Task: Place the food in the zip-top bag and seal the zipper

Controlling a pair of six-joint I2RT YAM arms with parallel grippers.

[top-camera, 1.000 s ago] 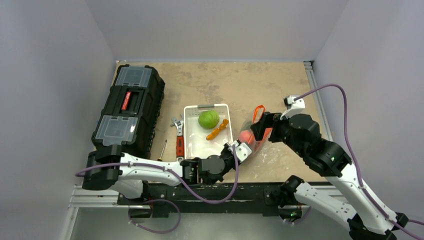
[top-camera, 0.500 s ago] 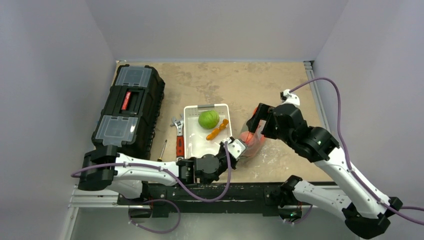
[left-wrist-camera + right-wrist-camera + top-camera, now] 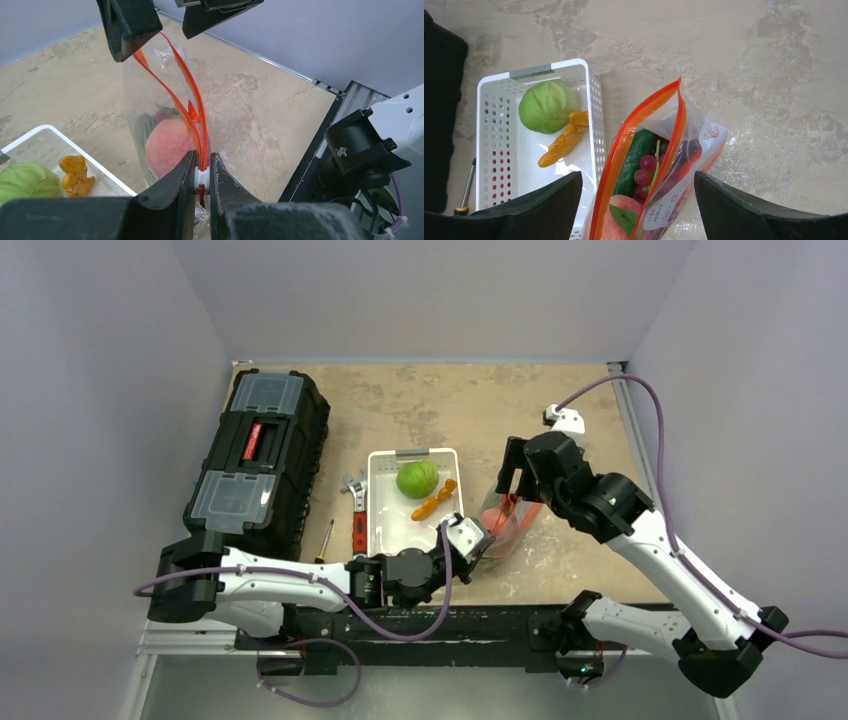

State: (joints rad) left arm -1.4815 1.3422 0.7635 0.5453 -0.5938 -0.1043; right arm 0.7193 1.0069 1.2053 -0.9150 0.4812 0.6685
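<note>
The zip-top bag, a clear, crinkled soft pouch, stood upright on the mottled tan table, just beside the right wall of the white tray and toward the table's near edge. Its zipper, a thin glossy red-orange strip in two parallel bands, gaped open for most of its length in a narrow leaf shape. The left tool was clamped narrow on the low end of the zipper, where a small white piece showed between its black fingers. The right tool hung above the bag's mouth with its jaws wide; its blocky black fingers stood on either side of the strip's upper end, and whether one touched the strip could not be told.

Inside the bag lay a rounded pink peach with a green leaf, a long smooth green cucumber and a cluster of small dark purple grapes. In the perforated, rectangular plastic tray sat a round, pale green cabbage and a knobbly golden-orange twisted bread, touching each other.

Left of the tray lay a red-handled wrench and a slim screwdriver, and beyond them a ribbed black toolbox along the table's left edge.
</note>
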